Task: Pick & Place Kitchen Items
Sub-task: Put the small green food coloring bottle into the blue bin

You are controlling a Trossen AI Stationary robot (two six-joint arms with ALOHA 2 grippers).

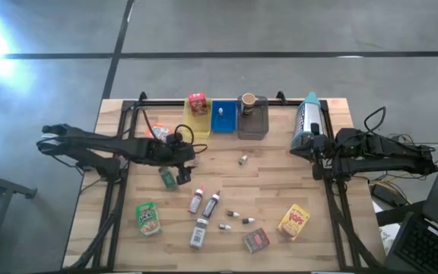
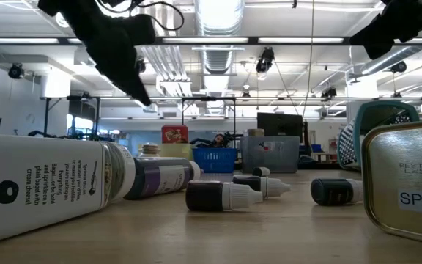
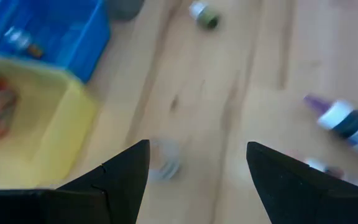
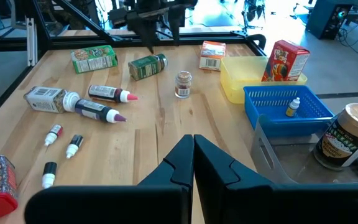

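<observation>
Workshop hall around a wooden table

The table (image 1: 280,175) stands on a grey concrete floor (image 1: 280,30) crossed by dark seams. Long ceiling lights (image 2: 218,15) and ducting hang overhead; what may be a monitor (image 2: 279,123) sits behind, among desks.

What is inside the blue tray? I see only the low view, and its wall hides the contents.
Observer: One small dropper vial stands in the blue tray.
Operator: Is the left gripper open?
Observer: Yes. The left gripper is open, above the table near the yellow tray.
Operator: And the right one?
Observer: The right gripper is shut with nothing in it, at the table's right side.
</observation>
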